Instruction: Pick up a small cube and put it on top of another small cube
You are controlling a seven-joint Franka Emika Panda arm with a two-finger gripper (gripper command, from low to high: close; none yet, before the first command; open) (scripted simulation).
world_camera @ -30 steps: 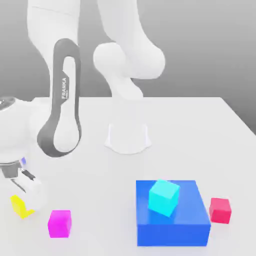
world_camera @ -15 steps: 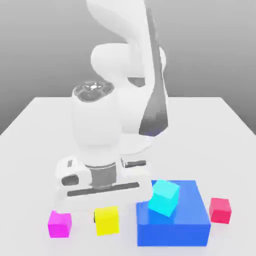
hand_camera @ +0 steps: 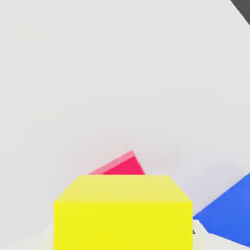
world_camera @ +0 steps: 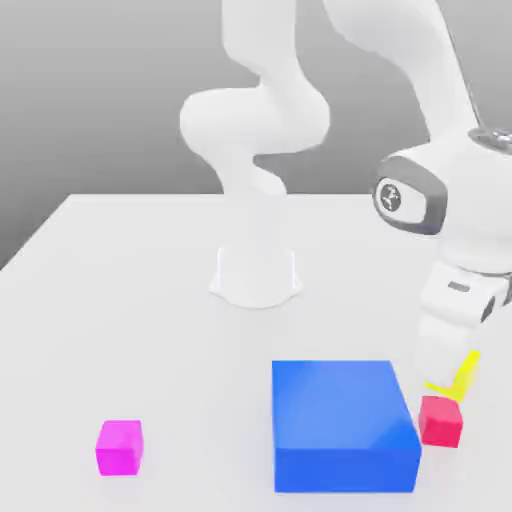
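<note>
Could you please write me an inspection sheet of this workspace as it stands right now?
Surface: plain white tabletop, with the arm's round white base on it.
Job's things: small bright yellow cube held in the tool, hanging just above the small pinkish-red cube; whether they touch cannot be told. The red cube rests on the table beside the big block, on the exterior view's right.
Clutter: large blue rectangular block; small magenta cube apart, on the exterior view's left.
Tool: tool shut on the yellow cube, pointing down over the red one.
Cables: nothing seen.
Surroundings: plain grey backdrop.
</note>
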